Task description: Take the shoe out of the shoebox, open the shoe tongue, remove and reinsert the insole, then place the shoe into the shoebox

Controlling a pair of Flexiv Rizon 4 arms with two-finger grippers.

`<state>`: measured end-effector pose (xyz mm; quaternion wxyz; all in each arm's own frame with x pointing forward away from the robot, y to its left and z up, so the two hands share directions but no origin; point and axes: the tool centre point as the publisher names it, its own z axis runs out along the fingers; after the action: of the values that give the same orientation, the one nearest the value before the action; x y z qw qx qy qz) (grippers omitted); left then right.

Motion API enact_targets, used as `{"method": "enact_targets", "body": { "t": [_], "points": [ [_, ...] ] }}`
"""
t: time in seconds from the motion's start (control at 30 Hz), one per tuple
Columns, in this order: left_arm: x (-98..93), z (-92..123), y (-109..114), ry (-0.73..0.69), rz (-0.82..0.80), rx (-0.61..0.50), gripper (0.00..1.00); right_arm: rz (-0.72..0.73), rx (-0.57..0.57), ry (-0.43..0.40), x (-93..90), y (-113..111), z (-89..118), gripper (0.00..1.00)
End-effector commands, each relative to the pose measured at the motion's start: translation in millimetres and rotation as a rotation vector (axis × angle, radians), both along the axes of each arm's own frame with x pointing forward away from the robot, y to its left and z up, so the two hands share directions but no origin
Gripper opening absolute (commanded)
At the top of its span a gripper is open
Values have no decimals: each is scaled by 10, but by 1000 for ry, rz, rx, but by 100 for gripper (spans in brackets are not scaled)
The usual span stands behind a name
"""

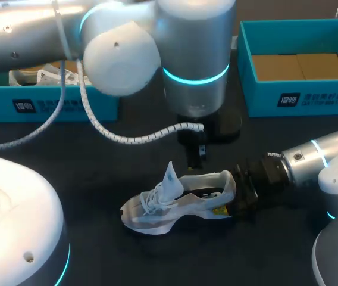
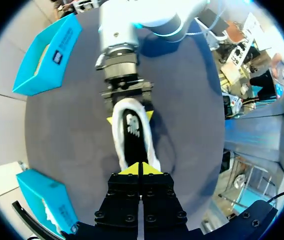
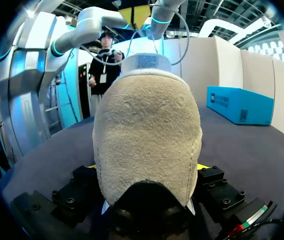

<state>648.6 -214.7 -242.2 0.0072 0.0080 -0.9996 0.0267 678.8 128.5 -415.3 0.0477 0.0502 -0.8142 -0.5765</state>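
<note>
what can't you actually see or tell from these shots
Head view: the left arm covers most of the left shoebox, so its contents are unclear.
Right wrist view: the heel of the shoe hides the toe.
Left wrist view: the left gripper blocks the toe and laces of the shoe.

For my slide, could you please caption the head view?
Right gripper grips the white lace-up sneaker by its heel; left gripper hovers above, shut.
</note>
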Motion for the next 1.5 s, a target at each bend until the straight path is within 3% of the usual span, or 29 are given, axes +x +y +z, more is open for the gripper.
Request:
{"method": "enact_targets", "body": {
  "t": [0.03, 0.37, 0.63, 0.83, 1.5],
  "points": [
    [103, -366, -34, 30, -13, -44, 0, -1, -2, -1, -13, 3, 3, 0],
    [103, -366, -34, 30, -13, -44, 0, -1, -2, -1, -13, 3, 3, 0],
    [145, -795, -294, 55, -98, -55, 0, -1, -2, -1, -13, 3, 3, 0],
    [178, -969, -376, 90, -108, -37, 0, -1, -2, -1, -13, 3, 3, 0],
    [3, -1256, -123, 178, -102, 13, 0, -1, -2, -1, -13, 3, 3, 0]
  ]
}}
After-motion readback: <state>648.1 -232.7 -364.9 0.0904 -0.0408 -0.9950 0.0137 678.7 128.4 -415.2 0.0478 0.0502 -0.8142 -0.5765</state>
